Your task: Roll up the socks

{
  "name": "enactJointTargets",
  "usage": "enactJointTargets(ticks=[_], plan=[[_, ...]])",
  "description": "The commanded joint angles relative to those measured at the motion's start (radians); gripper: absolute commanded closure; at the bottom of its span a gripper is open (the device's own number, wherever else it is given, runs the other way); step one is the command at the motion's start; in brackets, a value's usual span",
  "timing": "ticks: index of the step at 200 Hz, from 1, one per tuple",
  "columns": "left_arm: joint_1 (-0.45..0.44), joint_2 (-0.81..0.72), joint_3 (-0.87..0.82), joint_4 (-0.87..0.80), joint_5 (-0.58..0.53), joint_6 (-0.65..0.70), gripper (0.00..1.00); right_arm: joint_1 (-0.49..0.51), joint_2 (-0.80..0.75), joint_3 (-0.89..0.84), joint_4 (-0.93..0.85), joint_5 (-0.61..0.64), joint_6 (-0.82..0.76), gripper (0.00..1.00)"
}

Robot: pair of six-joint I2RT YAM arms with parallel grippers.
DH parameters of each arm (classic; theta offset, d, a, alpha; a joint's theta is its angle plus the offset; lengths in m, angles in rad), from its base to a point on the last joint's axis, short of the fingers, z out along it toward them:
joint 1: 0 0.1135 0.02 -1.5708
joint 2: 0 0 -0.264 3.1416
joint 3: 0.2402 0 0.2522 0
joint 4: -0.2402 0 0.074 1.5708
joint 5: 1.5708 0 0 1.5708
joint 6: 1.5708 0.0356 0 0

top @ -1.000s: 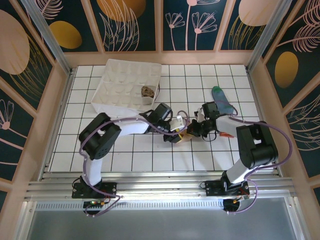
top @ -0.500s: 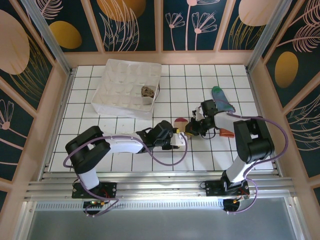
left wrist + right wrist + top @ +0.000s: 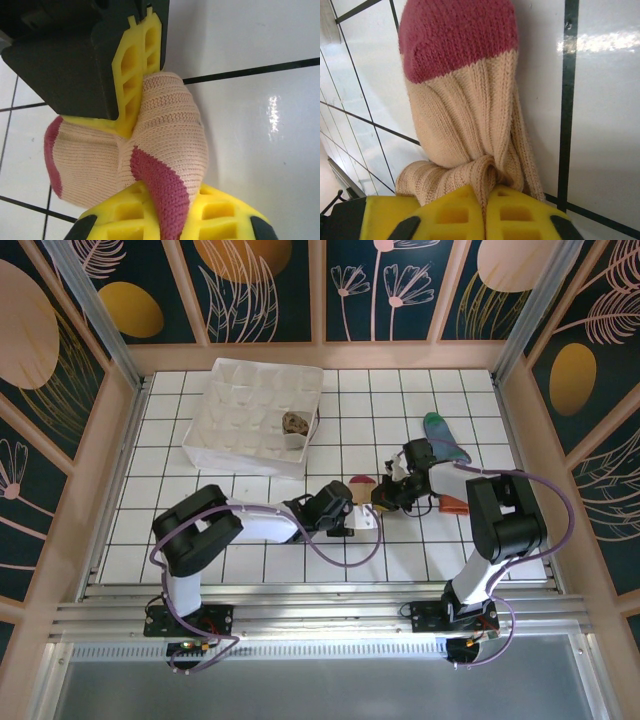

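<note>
The beige sock (image 3: 361, 486) with a red toe lies stretched on the white tiles at mid-table, between both grippers. My left gripper (image 3: 352, 514) is shut on its red-patched fold (image 3: 167, 192). From the right, my right gripper (image 3: 384, 496) is shut on a bunched ridge of the ribbed part (image 3: 484, 180), with the red toe (image 3: 457, 40) pointing away from it. A yellow finger of the right gripper (image 3: 134, 75) presses the sock from above in the left wrist view. The blue-grey sock (image 3: 445, 443) with a green toe lies at the right. The argyle sock (image 3: 294, 423) sits in the tray.
A white compartment tray (image 3: 240, 410) stands at the back left. A small orange-red piece (image 3: 455, 505) lies just right of the right gripper. Wooden frame walls (image 3: 120, 490) close in the tiled table at the back, left and right.
The left gripper, open half a second ago, has closed on the beige sock. The left arm has drawn in closer to the sock. The right gripper has kept its hold and barely moved.
</note>
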State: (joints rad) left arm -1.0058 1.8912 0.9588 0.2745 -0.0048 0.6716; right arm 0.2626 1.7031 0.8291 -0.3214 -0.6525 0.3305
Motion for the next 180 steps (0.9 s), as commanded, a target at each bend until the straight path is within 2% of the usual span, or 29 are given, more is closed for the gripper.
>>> enactJointTargets(ticks=[1, 20, 53, 86, 125, 180], plan=[[0.001, 0.019, 0.061, -0.154, 0.17, -0.053, 1.0, 0.045, 0.033, -0.062, -0.098, 0.157, -0.042, 0.73], [0.041, 0.051, 0.14, -0.325, 0.328, -0.132, 1.0, 0.049, -0.049, -0.075, -0.044, 0.129, -0.03, 0.57], [0.108, 0.116, 0.242, -0.514, 0.542, -0.218, 1.0, 0.037, -0.213, -0.131, 0.061, 0.116, 0.048, 0.49], [0.145, 0.217, 0.37, -0.704, 0.644, -0.259, 1.0, 0.021, -0.328, -0.203, 0.114, 0.119, 0.111, 0.47], [0.172, 0.284, 0.443, -0.79, 0.71, -0.298, 1.0, 0.021, -0.405, -0.251, 0.113, 0.161, 0.141, 0.45], [0.208, 0.4, 0.548, -0.9, 0.809, -0.355, 1.0, 0.034, -0.364, -0.275, 0.125, 0.171, 0.15, 0.44]])
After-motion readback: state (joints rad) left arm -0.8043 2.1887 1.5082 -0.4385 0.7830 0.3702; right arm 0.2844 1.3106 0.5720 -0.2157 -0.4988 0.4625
